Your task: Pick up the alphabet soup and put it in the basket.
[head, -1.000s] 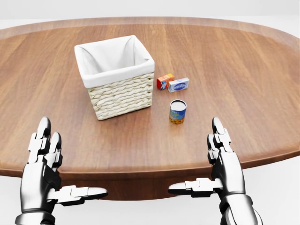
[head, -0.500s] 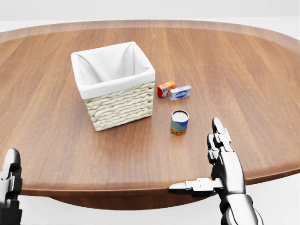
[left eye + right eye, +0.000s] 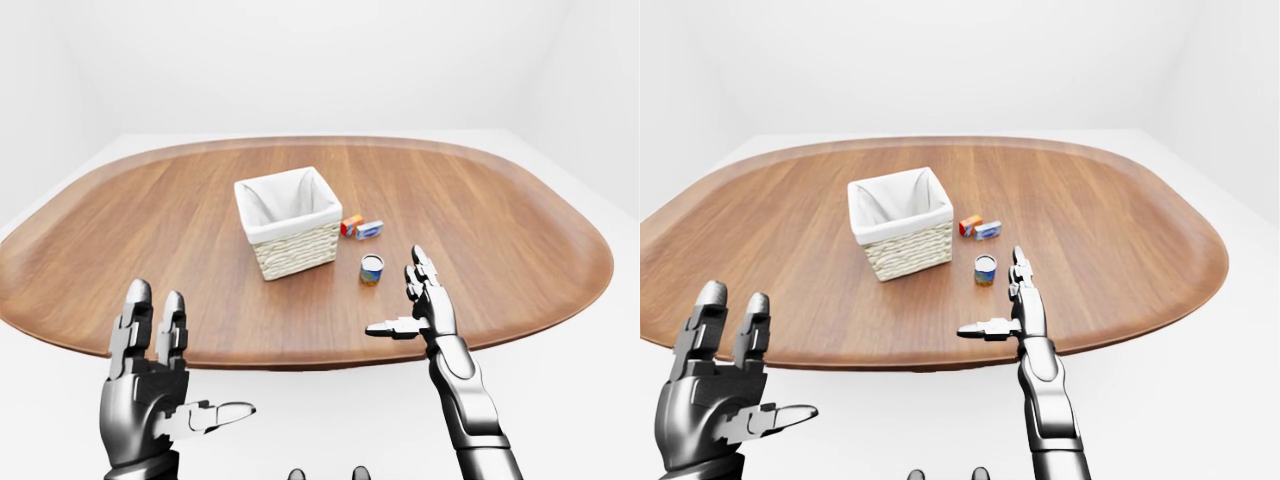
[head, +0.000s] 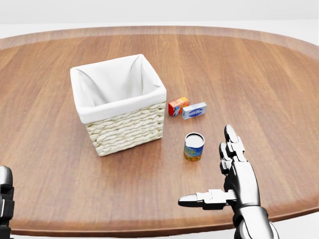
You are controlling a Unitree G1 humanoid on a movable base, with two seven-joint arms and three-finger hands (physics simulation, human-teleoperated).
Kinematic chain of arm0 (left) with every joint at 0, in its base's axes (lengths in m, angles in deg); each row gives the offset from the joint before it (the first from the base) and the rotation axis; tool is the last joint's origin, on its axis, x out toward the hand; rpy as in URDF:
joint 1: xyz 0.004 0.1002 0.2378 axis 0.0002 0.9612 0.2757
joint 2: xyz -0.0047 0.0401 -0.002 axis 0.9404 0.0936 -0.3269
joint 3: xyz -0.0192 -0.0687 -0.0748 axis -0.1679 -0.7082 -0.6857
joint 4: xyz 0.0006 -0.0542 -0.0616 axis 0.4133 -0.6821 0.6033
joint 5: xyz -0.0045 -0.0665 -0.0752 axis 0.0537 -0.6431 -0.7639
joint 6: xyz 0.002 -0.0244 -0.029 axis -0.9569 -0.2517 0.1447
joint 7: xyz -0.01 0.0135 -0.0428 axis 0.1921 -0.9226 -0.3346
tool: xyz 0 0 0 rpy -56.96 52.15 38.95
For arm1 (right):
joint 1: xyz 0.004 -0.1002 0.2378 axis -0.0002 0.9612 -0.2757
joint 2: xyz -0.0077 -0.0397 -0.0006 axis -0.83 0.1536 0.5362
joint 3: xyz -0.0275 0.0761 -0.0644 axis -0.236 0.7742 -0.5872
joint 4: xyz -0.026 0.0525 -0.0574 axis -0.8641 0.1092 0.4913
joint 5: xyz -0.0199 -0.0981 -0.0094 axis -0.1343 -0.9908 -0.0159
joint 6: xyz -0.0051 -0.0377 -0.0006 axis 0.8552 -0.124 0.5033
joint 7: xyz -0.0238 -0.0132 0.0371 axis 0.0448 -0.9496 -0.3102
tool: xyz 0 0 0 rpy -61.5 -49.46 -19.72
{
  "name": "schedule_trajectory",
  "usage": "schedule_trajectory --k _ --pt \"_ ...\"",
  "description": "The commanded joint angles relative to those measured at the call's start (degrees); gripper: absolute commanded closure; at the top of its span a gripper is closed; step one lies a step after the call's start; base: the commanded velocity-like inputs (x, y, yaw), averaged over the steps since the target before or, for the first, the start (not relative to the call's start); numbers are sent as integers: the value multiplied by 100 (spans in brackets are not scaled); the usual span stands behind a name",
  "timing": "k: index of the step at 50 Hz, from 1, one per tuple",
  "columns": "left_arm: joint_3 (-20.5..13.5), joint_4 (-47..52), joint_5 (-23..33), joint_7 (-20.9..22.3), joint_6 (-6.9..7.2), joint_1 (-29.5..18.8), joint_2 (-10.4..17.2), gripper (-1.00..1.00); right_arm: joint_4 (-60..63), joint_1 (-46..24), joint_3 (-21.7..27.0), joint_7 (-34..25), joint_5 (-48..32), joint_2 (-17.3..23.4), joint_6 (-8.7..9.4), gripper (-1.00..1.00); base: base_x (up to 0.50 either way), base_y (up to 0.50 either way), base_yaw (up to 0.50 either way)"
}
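The alphabet soup can [image 4: 194, 146], blue and yellow with a pale lid, stands upright on the wooden table [image 4: 259, 74], just right of the basket. The wicker basket [image 4: 118, 104] has a white cloth lining and looks empty inside. My right hand [image 4: 219, 174] hovers open below and right of the can, thumb pointing left, a short gap away from it. My left hand [image 3: 165, 395] is open, low at the left in the left-eye view, short of the table's near edge; only its fingertip [image 4: 5, 191] shows in the head view.
A small red-orange box [image 4: 178, 106] and a blue-and-white box [image 4: 194, 110] lie side by side above the can, right of the basket. The table's near edge [image 4: 149, 231] runs along the bottom of the head view.
The whole picture has shifted: table, basket and can appear larger and lower as the camera moved closer. My left hand dropped out of the head view to its bottom-left corner.
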Motion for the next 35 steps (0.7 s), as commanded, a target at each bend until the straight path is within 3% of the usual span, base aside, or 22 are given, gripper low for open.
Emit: schedule_trajectory --k 1,35 --pt "10 60 4 63 0 75 -35 -100 2 2 -9 1 -8 -4 0 -100 23 0 0" --pt "126 -11 108 12 0 134 20 -100 -22 8 -16 -21 -16 -5 -34 -100 23 0 0"
